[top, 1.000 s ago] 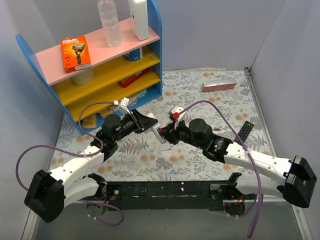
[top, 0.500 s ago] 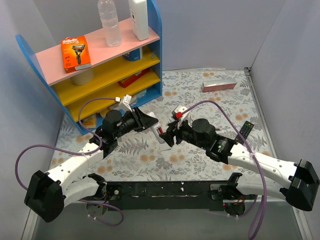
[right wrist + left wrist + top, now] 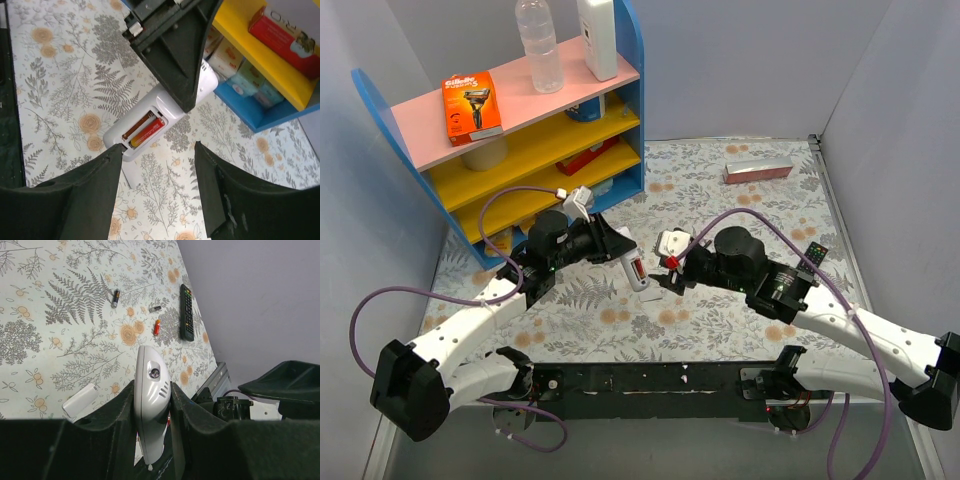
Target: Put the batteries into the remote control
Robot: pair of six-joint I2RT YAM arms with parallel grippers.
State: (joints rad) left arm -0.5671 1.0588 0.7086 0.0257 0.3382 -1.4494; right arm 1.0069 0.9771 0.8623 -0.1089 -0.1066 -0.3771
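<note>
My left gripper [image 3: 152, 396] is shut on the white remote control [image 3: 150, 372], which hangs over the table's middle [image 3: 637, 272]. In the right wrist view its back compartment lies open, with one red battery [image 3: 148, 131] seated in it and a dark brown one beside it. My right gripper [image 3: 157, 187] is open just below and to the right of the remote [image 3: 669, 263], holding nothing. Loose batteries lie on the cloth in the left wrist view: a black one [image 3: 115, 297], a small dark one [image 3: 156, 308] and a red one [image 3: 157, 327].
The remote's white battery cover [image 3: 80, 400] lies on the floral cloth under the remote. A black remote [image 3: 811, 260] lies at the right, a pink box [image 3: 757, 171] at the back. The coloured shelf unit [image 3: 520, 130] stands at the back left.
My right gripper has opened and drawn back to the right, off the remote. The left gripper has kept the remote about where it was.
</note>
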